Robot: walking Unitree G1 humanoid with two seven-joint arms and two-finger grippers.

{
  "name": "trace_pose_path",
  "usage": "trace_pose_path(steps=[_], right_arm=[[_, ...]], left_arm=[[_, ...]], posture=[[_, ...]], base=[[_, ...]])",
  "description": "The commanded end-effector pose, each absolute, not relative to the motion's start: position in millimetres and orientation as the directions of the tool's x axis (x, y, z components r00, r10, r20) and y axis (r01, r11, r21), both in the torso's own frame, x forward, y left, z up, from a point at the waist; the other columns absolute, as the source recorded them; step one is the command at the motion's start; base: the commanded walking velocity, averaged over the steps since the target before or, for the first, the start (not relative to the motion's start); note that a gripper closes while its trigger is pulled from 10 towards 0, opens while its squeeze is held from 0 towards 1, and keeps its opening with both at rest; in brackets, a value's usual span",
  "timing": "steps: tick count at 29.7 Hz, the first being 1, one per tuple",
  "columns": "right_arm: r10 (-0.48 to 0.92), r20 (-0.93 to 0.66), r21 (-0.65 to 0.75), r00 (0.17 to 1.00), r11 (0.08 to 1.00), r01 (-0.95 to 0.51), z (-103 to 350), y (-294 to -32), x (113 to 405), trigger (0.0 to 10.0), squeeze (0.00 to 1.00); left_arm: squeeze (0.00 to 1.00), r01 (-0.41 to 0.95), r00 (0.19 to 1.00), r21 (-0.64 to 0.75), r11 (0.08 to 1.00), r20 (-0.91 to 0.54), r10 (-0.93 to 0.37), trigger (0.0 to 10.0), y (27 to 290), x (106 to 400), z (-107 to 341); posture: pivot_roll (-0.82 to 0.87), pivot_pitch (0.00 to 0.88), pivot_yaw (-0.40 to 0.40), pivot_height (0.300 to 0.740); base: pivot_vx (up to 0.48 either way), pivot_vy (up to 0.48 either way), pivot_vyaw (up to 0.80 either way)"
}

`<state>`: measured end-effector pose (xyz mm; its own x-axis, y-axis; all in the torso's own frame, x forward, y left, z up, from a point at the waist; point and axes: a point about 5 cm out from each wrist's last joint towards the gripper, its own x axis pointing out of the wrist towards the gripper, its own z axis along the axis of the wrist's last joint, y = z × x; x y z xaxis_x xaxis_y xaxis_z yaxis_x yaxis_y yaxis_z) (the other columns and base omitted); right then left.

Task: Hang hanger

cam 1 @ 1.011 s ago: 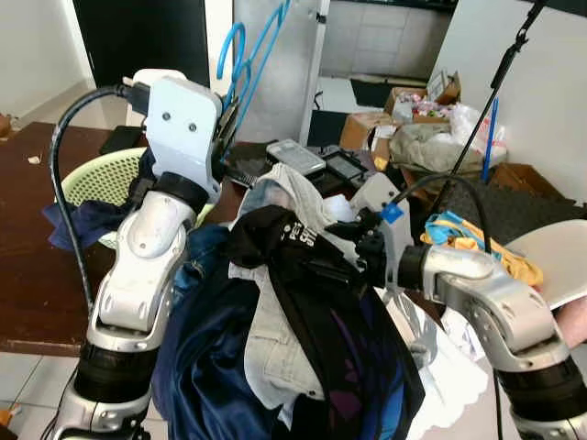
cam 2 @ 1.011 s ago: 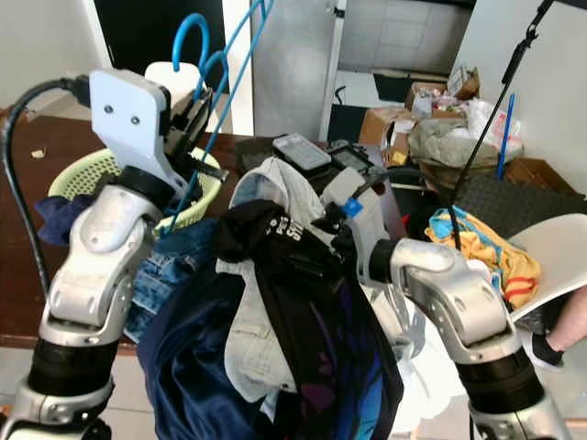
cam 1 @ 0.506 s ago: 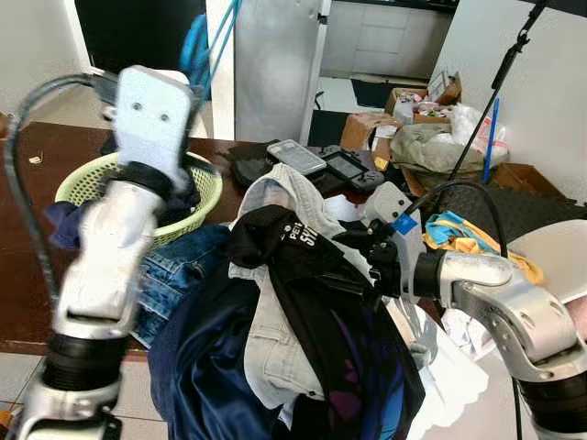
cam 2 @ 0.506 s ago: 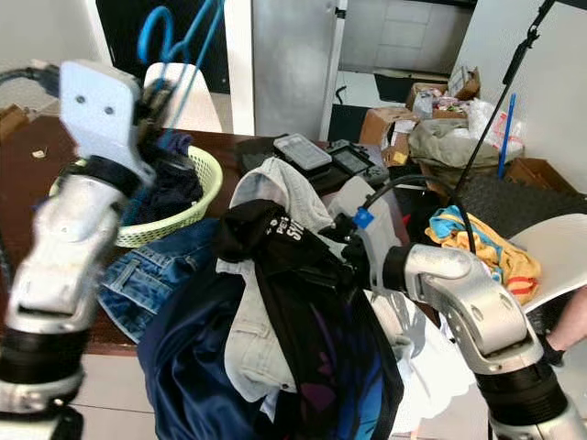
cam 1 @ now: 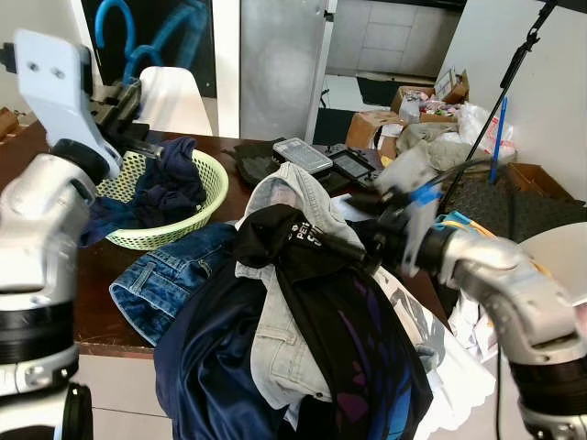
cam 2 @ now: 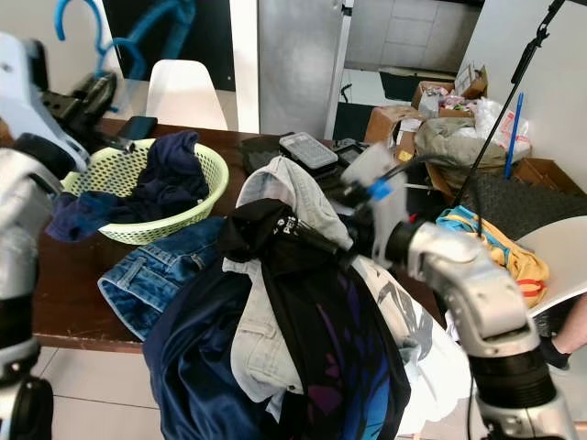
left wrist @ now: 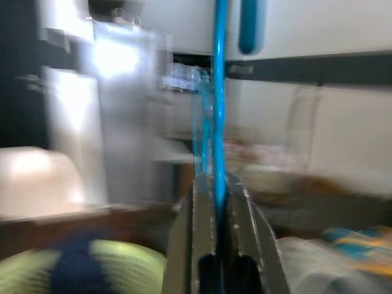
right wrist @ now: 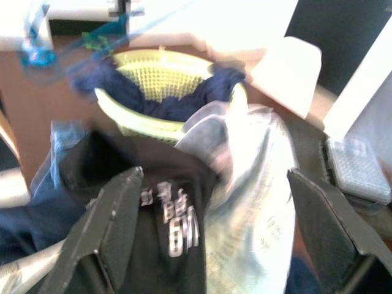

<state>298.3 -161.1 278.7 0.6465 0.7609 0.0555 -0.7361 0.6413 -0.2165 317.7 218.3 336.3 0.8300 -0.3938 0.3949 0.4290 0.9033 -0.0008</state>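
You're in somebody's lived-in home: brown desk (cam 1: 55,275) with a laundry basket (cam 1: 197,215) on it, clothes heaped near you, cluttered cardboard boxes (cam 1: 417,96) far right.

Dark wooden table (cam 1: 101,293) with laundry and gadgets

A green basket (cam 1: 206,197) of dark clothes stands on it; blue jeans (cam 1: 170,275) lie just in front of the basket, black devices (cam 1: 298,156) to the right of it.

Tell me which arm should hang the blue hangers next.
Left. The left gripper is shut on the blue hangers and holds them raised above the green basket. The right gripper is open, with nothing between its fingers, over the clothes pile, apart from the hangers.
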Motion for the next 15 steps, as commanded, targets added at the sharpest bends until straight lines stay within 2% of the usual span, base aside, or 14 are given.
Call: trace_pose_path(steps=[1, 2, 3, 4, 5, 6, 7, 8, 11, 12, 13, 14, 15], right_arm=[[0.767, 0.093, -0.231, 0.635, 0.637, -0.735, 287, -165, 295, 10.0, 0.0], [0.785, 0.179, -0.236, 0.593, 0.619, -0.749, 305, -174, 287, 10.0, 0.0], [0.785, 0.179, -0.236, 0.593, 0.619, -0.749, 305, -174, 287, 10.0, 0.0], [0.809, 0.25, -0.241, 0.532, 0.585, -0.775, 323, -185, 276, 10.0, 0.0], [0.809, 0.25, -0.241, 0.532, 0.585, -0.775, 323, -185, 276, 10.0, 0.0], [0.821, 0.292, -0.248, 0.49, 0.56, -0.79, 334, -192, 269, 10.0, 0.0], [0.821, 0.292, -0.248, 0.49, 0.56, -0.79, 334, -192, 269, 10.0, 0.0], [0.847, 0.291, -0.276, 0.446, 0.52, -0.808, 343, -197, 260, 10.0, 0.0], [0.847, 0.291, -0.276, 0.446, 0.52, -0.808, 343, -197, 260, 10.0, 0.0], [0.867, 0.263, -0.303, 0.423, 0.491, -0.817, 346, -199, 255, 10.0, 0.0], [0.867, 0.263, -0.303, 0.423, 0.491, -0.817, 346, -199, 255, 10.0, 0.0], [0.885, 0.229, -0.335, 0.406, 0.463, -0.82, 351, -201, 250, 10.0, 0.0], [0.885, 0.229, -0.335, 0.406, 0.463, -0.82, 351, -201, 250, 10.0, 0.0]], left_arm=[[0.0, 0.486, 0.8, -0.004, 0.874, 0.404, -0.443, 10.0, 219, 313, 346], [0.0, 0.612, 0.724, -0.041, 0.789, 0.431, -0.539, 10.0, 217, 306, 360], [0.0, 0.612, 0.724, -0.041, 0.789, 0.431, -0.539, 10.0, 217, 306, 360], [0.0, 0.749, 0.603, -0.015, 0.662, 0.429, -0.672, 10.0, 209, 295, 371], [0.0, 0.749, 0.603, -0.015, 0.662, 0.429, -0.672, 10.0, 209, 295, 371], [0.0, 0.824, 0.513, 0.007, 0.567, 0.418, -0.75, 10.0, 203, 287, 377], [0.0, 0.824, 0.513, 0.007, 0.567, 0.418, -0.75, 10.0, 203, 287, 377], [0.0, 0.904, 0.362, 0.099, 0.415, 0.337, -0.869, 10.0, 192, 269, 374], [0.0, 0.904, 0.362, 0.099, 0.415, 0.337, -0.869, 10.0, 192, 269, 374], [0.0, 0.947, 0.234, 0.163, 0.278, 0.246, -0.941, 10.0, 184, 255, 369], [0.0, 0.947, 0.234, 0.163, 0.278, 0.246, -0.941, 10.0, 184, 255, 369], [0.0, 0.965, 0.112, 0.218, 0.143, 0.15, -0.982, 10.0, 180, 239, 362], [0.0, 0.965, 0.112, 0.218, 0.143, 0.15, -0.982, 10.0, 180, 239, 362]], posture=[[0.06, 0.007, -0.046, 0.74], [0.06, 0.005, -0.046, 0.74], [0.06, 0.005, -0.046, 0.74], [0.06, 0.005, -0.048, 0.74], [0.06, 0.005, -0.048, 0.74], [0.06, 0.005, -0.048, 0.74], [0.06, 0.005, -0.048, 0.74], [0.06, 0.005, -0.048, 0.74], [0.06, 0.005, -0.048, 0.74], [0.05, 0.008, -0.043, 0.74], [0.05, 0.008, -0.043, 0.74], [0.05, 0.008, -0.043, 0.74], [0.05, 0.008, -0.043, 0.74]], base=[[0.0, 0.0, 0.0], [0.0, 0.0, 0.0], [0.0, 0.0, 0.0], [0.0, 0.0, 0.0], [0.0, 0.0, 0.0], [0.0, 0.0, 0.0], [0.0, 0.0, 0.0], [0.0, 0.0, 0.0], [0.0, 0.0, 0.0], [0.0, 0.0, 0.0], [0.0, 0.0, 0.0], [0.0, 0.0, 0.0], [0.0, 0.0, 0.0]])
